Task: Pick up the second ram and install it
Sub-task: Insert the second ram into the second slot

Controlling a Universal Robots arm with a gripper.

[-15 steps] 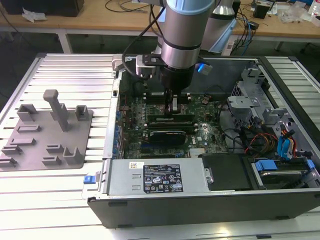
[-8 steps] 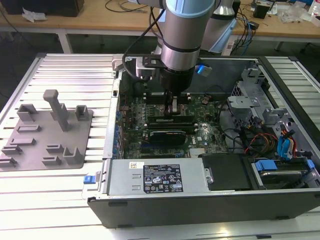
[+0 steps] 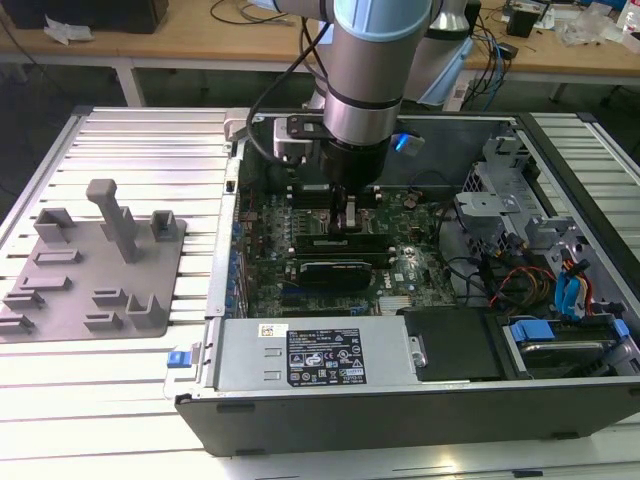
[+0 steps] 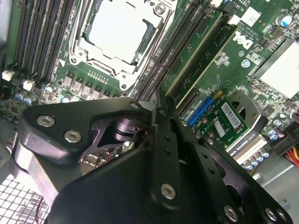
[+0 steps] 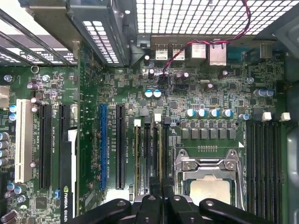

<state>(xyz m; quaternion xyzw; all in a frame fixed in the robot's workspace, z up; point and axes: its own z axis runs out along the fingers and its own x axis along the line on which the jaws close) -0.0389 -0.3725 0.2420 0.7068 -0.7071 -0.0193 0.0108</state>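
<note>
Second wrist view: ram [image 4: 198, 49] beneath gripper [image 4: 154, 109]

The ribbed table [image 3: 130, 150] bears a grey holder tray [image 3: 80, 285] and an open computer case [image 3: 400, 410].

Pincer [image 5: 161, 192] cut off by frame edge in first wrist view; its body partly hid memory slots [image 5: 148, 149] beneath it.

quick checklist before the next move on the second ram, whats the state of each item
1. Gripper over the memory slots beside the CPU socket: ok.
2. Jaws closed together: ok.
3. Second ram held between them: cannot tell.
4. Green stick standing in a slot: ok; fully seated: cannot tell.
5. Red wire away from the gripper: ok.
</note>
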